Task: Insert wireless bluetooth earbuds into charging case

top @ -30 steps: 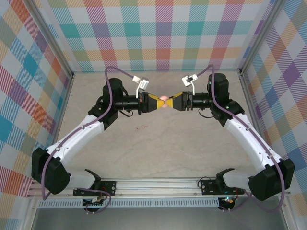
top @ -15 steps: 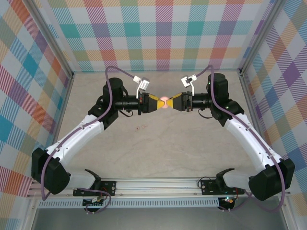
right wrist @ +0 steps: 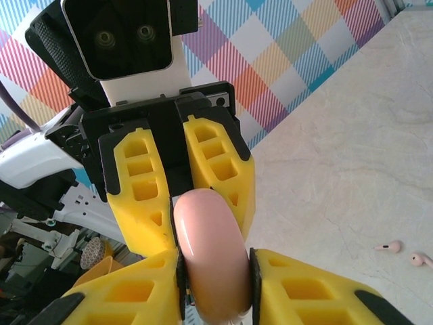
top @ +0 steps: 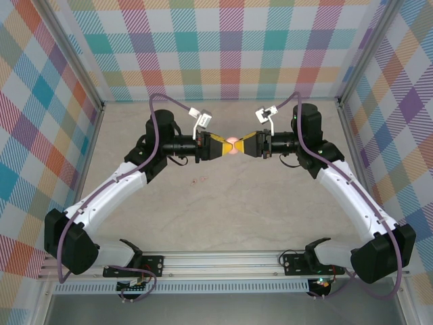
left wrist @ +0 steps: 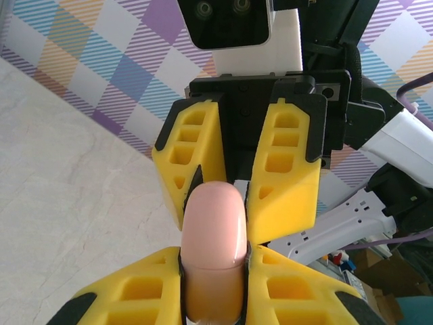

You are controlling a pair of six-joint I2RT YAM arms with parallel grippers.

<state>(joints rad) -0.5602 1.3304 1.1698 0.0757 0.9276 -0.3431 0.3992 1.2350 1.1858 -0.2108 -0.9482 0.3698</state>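
Two pincers meet above the tabletop [top: 223, 217], toward twelve o'clock of its middle, with a pink case [left wrist: 215, 223] bridged between them. The left pincer [top: 225, 144] is clamped on one end of the case, its yellow fingers [left wrist: 298, 298] pressed flat to both sides. The right pincer [top: 240, 143] comes in from the three o'clock side and is still closing on the other end.

Held at one end and clear of the surface, the case looks set up to be hinged open. One arm would steady the body while the other works the lid, which a single pincer could hardly do. Whether the lid has begun to part is hidden by the grip.

Two pale pink earbuds [right wrist: 389, 246] lie loose on the tabletop, side by side. In the right wrist view they sit at about four o'clock of the case and well apart from it. They probably wait there until the case is open and can receive them.
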